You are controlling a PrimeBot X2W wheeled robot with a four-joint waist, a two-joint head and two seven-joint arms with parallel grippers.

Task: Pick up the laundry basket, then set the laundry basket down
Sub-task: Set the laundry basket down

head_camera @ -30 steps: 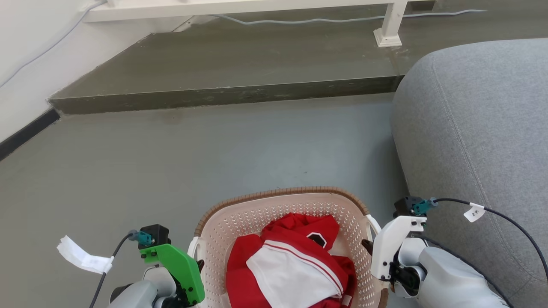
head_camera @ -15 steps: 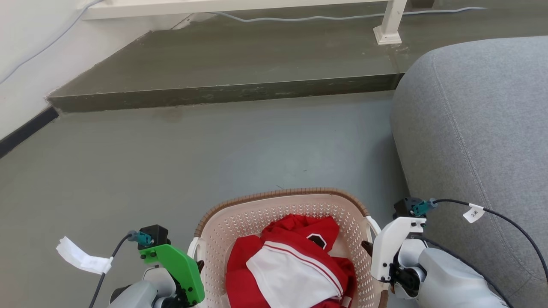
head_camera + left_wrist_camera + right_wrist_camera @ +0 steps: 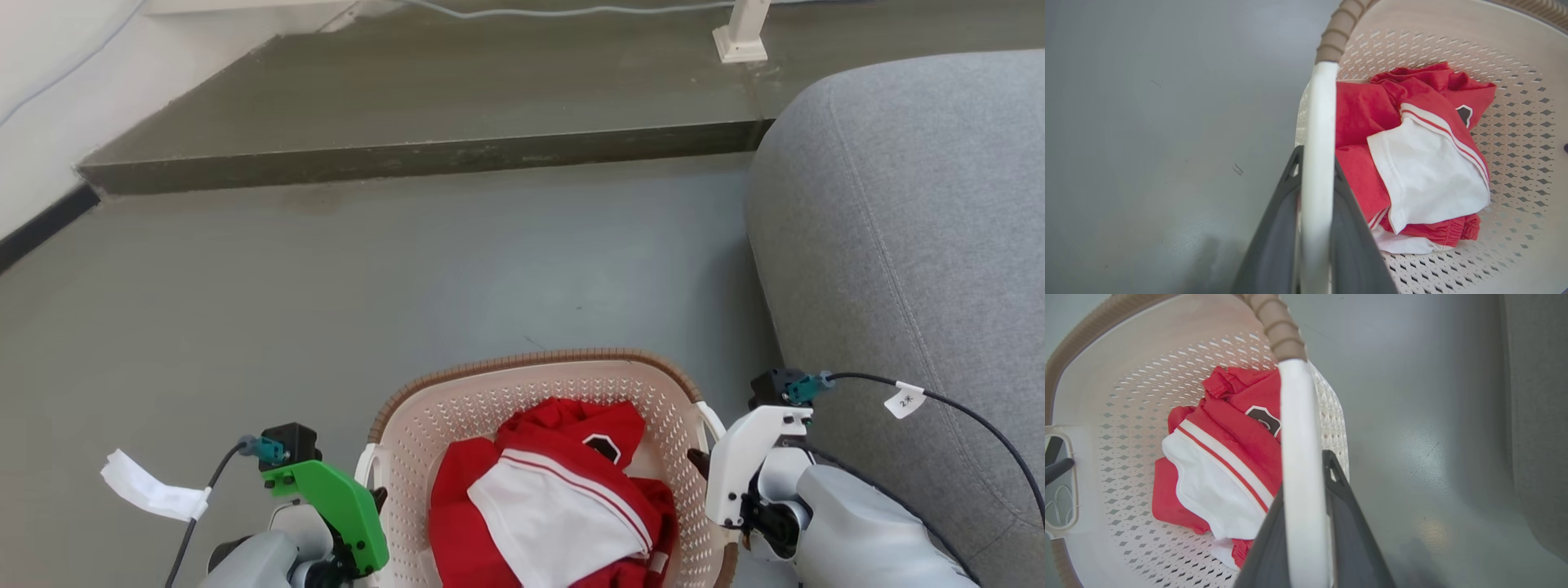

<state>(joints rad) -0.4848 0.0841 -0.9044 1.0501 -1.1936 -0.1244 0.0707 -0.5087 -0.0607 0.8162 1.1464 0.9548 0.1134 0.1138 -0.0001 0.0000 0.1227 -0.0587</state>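
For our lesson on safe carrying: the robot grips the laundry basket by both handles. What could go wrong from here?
1. The left pincer and right pincer each pinch only a thin white handle of the laundry basket. Uneven arm motion could tilt it, spill the red and white clothes, or let a handle slip.
2. The grey sofa sits close beside the right pincer, so a sideways swing might bump it.

Smooth grey floor, grey sofa at right
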